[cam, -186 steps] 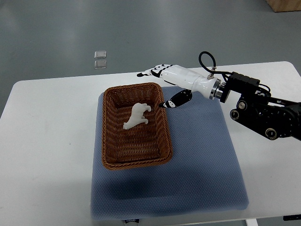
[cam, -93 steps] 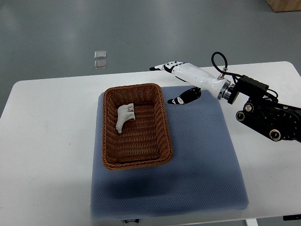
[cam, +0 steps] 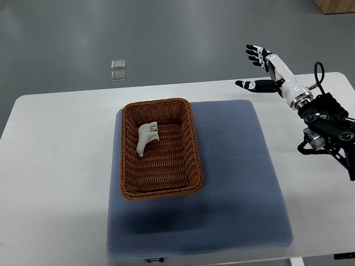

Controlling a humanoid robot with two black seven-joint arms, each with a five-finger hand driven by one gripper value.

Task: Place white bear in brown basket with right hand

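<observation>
White bear (cam: 146, 137) in brown basket (cam: 161, 148) — long axis near-far; right hand (cam: 265, 69) spread.

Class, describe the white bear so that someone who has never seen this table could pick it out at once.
Start at the blue mat covering the middle of the white table. On its left part sits a brown basket of woven wicker. The white bear lies on its side in the basket's far left part, the only pale thing and the only thing inside it.

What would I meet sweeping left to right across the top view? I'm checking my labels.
Bare white table → white bear inside the brown basket → open stretch of blue mat → right hand, fingers spread, holding nothing.
</observation>
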